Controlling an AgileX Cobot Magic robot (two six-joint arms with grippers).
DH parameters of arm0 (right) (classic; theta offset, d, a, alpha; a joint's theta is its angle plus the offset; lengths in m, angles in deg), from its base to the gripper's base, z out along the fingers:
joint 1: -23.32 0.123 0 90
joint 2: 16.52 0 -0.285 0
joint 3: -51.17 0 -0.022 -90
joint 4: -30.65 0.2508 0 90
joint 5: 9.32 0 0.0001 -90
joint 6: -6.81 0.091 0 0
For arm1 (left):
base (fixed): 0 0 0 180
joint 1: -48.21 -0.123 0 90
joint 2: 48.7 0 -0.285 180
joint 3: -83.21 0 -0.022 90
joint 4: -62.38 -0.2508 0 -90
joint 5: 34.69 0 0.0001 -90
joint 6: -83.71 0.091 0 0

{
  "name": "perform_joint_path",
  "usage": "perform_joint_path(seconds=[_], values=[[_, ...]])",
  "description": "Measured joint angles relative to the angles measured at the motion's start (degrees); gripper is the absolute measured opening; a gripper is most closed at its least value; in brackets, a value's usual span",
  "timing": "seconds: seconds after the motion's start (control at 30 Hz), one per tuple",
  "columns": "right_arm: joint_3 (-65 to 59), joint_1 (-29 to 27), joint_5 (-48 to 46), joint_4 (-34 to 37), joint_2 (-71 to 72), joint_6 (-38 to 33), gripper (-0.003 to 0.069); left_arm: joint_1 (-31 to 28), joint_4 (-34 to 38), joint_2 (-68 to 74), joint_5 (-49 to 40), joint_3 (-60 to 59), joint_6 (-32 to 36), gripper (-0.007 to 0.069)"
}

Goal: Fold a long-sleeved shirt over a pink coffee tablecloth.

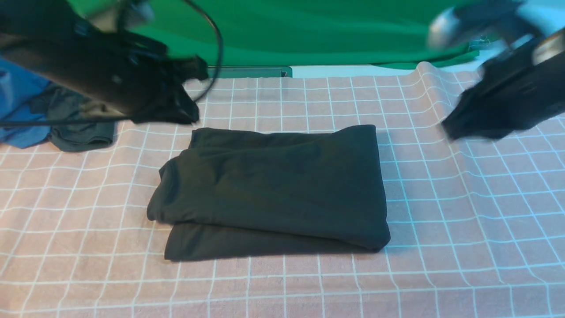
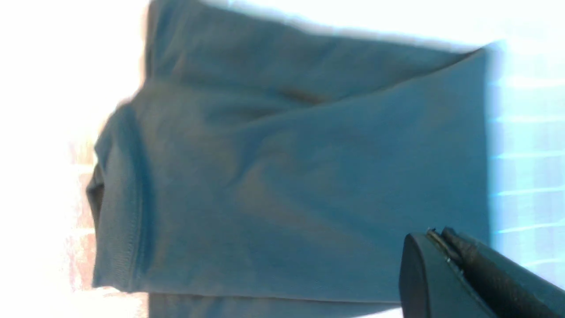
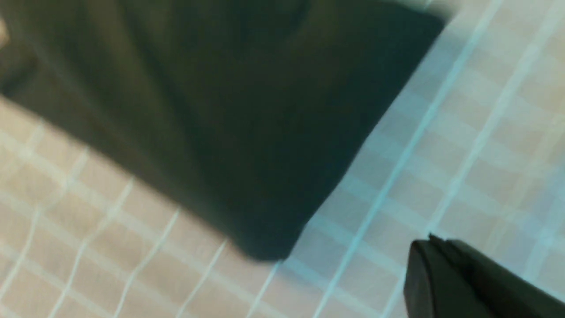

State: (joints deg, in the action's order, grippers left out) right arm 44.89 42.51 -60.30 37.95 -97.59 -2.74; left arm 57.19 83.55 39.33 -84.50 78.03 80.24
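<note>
A: Long-sleeved shirt (image 1: 273, 190) — where does it sit?

B: Folded into a thick rectangle in the middle of the pink coffee tablecloth (image 1: 463, 229), which covers the surface. One lower layer sticks out along the near edge, on the left. No print shows on the upper face.

A: Any containers?

B: I see none in these views. Only loose cloth: a blue garment (image 1: 20, 110) and a dark grey garment (image 1: 81, 128) bunched together at the far left, touching each other, and a green cloth (image 1: 300, 31) hanging behind.

A: And the left end effector (image 1: 178, 99)?

B: Raised over the far left corner of the shirt, blurred, not touching it. The wrist view shows its fingers (image 2: 441, 269) pressed together with nothing between them, the shirt spread below.

A: The right end effector (image 1: 468, 121)?

B: Also lifted, well apart from the shirt, off to its right over the bare tablecloth. It is blurred too. Its wrist view shows the tips together, clenched and holding nothing, with a shirt corner nearby.

A: So the shirt lies free?

B: Yes, between the two arms.
</note>
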Motion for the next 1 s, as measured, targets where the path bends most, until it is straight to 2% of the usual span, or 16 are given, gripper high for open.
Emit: perform_joint_path(seconds=[0.17,0.27,0.3,0.47,0.5,0.57,0.63,0.73,0.83,1.0], values=[[-5.84,-0.32,10.62,-2.34,17.75,0.13,0.0034,0.0,-0.8,-16.8,2.18,-6.15,0.84,0.0013],[-12.63,-0.43,20.76,-2.78,28.55,0.13,0.0034,0.0,-1.21,-25.37,4.2,-11.65,0.88,0.0013],[-17.95,-0.48,27.24,-2.91,35.13,0.13,0.0034,0.0,-1.2,-30.97,5.61,-15.36,0.83,0.0013],[-36.74,-0.48,47.64,-2.98,54.11,0.08,0.0034,0.0,-1.2,-49.24,14.55,-29.42,-0.96,0.0013],[-37.44,-0.48,48.42,-2.98,54.75,0.08,0.0034,0.0,-1.2,-50.73,15.42,-30.02,-1.05,0.0013],[-45.57,-0.48,57.91,-2.98,62.2,0.08,0.0036,0.0,-1.2,-59.5,20.14,-37.61,-2.03,0.0013],[-49.36,-0.48,63.11,-2.98,64.83,0.03,0.0037,0.0,-1.2,-64.6,23.07,-42.45,-2.23,0.0013],[-51.86,-0.48,66.81,-2.98,66.69,0.03,0.0062,0.0,-1.2,-70.81,28.42,-49.0,-2.44,0.0013],[-52.08,-0.48,68.04,-2.93,66.73,-0.03,0.0123,0.0,-1.2,-73.84,33.05,-53.0,-2.74,0.0013],[-52.12,-0.48,68.22,-2.93,66.73,-0.09,0.0208,0.0,-1.73,-74.55,35.72,-54.52,-2.85,0.0013]])
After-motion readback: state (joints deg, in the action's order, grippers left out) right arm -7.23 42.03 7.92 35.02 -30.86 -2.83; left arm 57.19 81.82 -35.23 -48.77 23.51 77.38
